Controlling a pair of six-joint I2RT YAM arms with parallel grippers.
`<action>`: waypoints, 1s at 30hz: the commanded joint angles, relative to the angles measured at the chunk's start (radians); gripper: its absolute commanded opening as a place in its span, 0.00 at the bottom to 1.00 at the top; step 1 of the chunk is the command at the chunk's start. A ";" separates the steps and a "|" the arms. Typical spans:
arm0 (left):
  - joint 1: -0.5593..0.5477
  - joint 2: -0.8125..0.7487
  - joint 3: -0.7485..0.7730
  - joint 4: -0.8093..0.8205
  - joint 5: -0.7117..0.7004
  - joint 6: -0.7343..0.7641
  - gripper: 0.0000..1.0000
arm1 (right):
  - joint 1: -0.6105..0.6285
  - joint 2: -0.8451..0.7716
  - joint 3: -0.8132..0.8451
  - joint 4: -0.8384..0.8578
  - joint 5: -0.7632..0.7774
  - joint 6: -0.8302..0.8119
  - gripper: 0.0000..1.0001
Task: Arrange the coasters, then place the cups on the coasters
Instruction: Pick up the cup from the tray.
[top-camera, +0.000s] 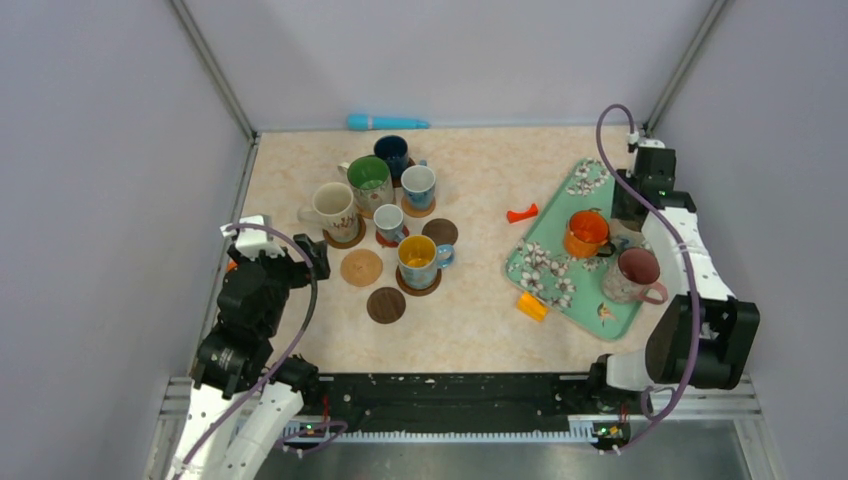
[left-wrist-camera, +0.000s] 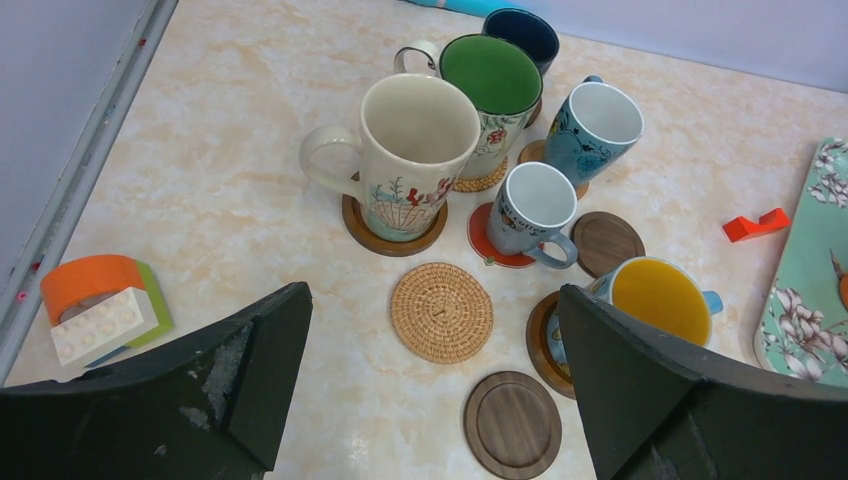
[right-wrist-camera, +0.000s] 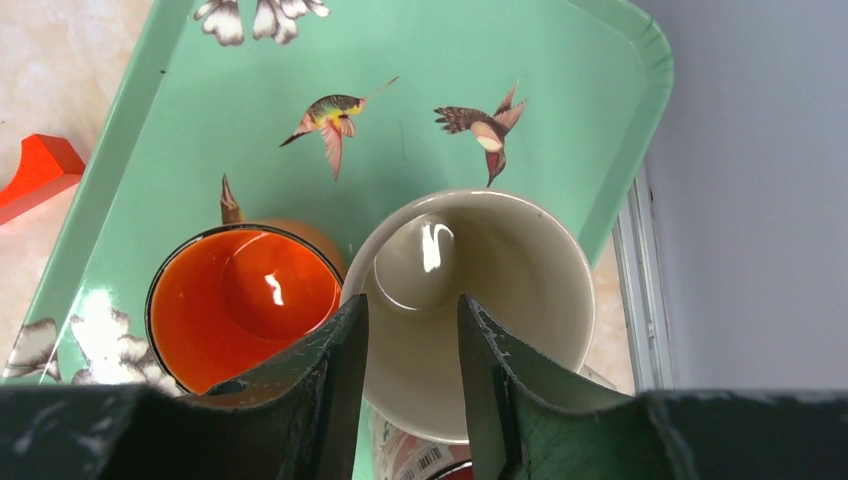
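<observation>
A robot test cell is seen here: a marbled surface (top-camera: 480, 330) is boxed in by plain grey panels (top-camera: 100, 150) and aluminium struts (top-camera: 212, 70), and a black mounting rail (top-camera: 450, 400) is fixed along the near edge.

Right side tight, left side open

The right gripper (right-wrist-camera: 412, 300) hangs over a cream cup (right-wrist-camera: 500, 260), with the orange cup (right-wrist-camera: 240, 300) crowding its left finger and the tray rim (right-wrist-camera: 655, 100) near on its right. Ahead of the wide-spread left gripper (left-wrist-camera: 432, 292) lie only a flat woven coaster (left-wrist-camera: 440, 312) and dark coaster (left-wrist-camera: 512, 425). Farther forward a tall cream mug (left-wrist-camera: 415, 150) and its neighbours block the way. Bare tabletop (left-wrist-camera: 220, 180) opens forward-left.
</observation>
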 joint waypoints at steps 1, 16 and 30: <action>-0.001 0.012 0.030 0.017 -0.014 -0.005 0.98 | -0.006 0.022 0.021 0.035 -0.055 -0.013 0.38; -0.001 0.014 0.031 0.018 -0.015 -0.005 0.98 | -0.006 -0.024 0.117 0.006 -0.139 0.051 0.45; -0.001 0.019 0.029 0.021 -0.007 -0.005 0.98 | -0.006 0.052 0.042 0.002 -0.074 0.019 0.39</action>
